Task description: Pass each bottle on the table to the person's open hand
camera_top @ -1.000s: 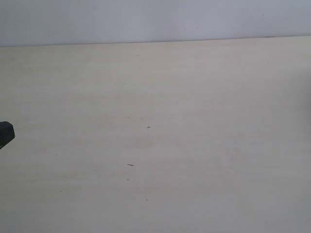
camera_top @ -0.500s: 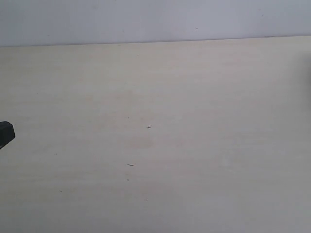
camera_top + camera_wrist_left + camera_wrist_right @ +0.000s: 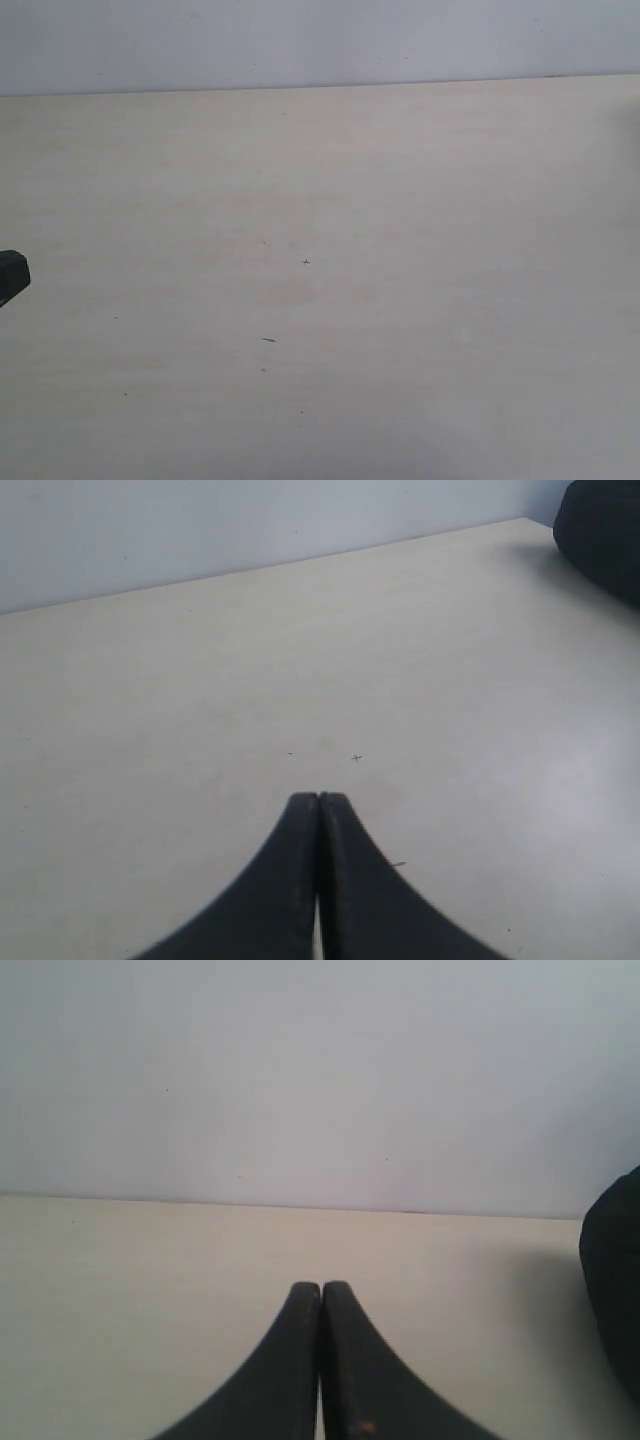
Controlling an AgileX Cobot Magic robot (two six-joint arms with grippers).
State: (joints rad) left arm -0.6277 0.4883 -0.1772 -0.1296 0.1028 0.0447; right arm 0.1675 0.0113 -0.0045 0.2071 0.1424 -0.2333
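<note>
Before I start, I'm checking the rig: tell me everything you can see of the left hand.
The left hand is matte black, looking like plastic or rubber. Its two curved fingers flare toward the camera and meet flat at the tips, shut on nothing. It hangs over the pale table; whether it touches it cannot be told.

Table (image 3: 420, 200): pale beige, flat, faint grain, w/ few tiny dark specks (image 3: 306, 262).
</note>
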